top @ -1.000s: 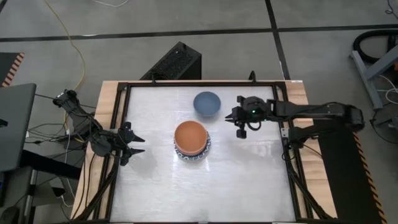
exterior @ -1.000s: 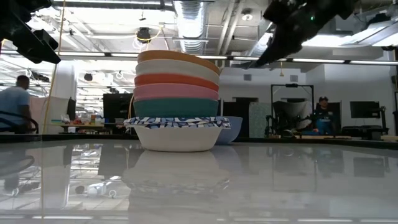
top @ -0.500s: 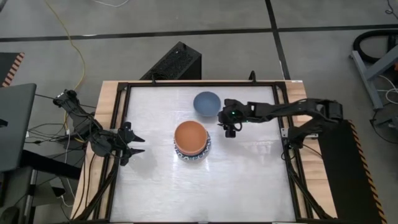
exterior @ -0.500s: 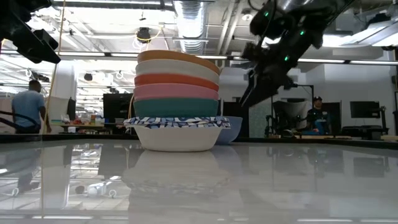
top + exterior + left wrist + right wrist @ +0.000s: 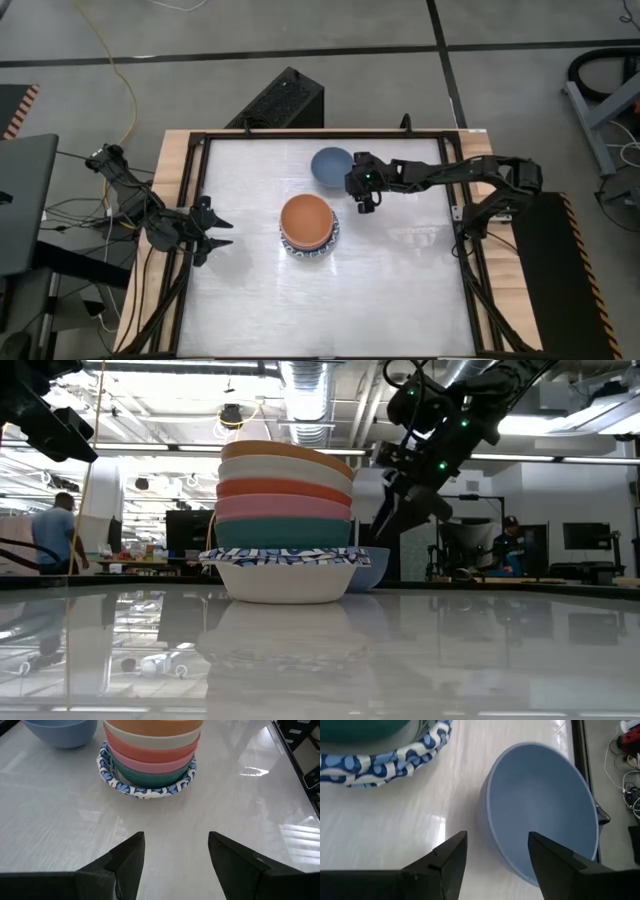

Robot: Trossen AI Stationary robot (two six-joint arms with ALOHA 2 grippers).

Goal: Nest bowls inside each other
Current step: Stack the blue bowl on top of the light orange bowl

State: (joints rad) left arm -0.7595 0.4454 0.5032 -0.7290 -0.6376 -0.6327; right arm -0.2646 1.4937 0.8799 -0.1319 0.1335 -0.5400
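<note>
A stack of several nested bowls [image 5: 308, 225] rests on the table's middle, a white bowl with a blue patterned rim [image 5: 145, 787] at the bottom and an orange one [image 5: 285, 450] on top. A lone blue bowl [image 5: 331, 165] stands on its base behind the stack, toward the far edge. My right gripper [image 5: 496, 842] is open just to the bowl's right, its fingers on either side of the bowl's near rim [image 5: 487, 827] without touching it. My left gripper [image 5: 222, 232] waits open at the table's left edge, pointing at the stack.
Black frame rails [image 5: 462, 215] border the table. A black box [image 5: 280, 100] sits past the far edge. The near half of the table [image 5: 330, 300] is bare white surface. People [image 5: 60, 530] show in the room behind the table.
My right gripper has gone toward the table's left and down to the blue bowl, rolling as it went, and its fingers have spread open. The bowls have stayed where they were.
</note>
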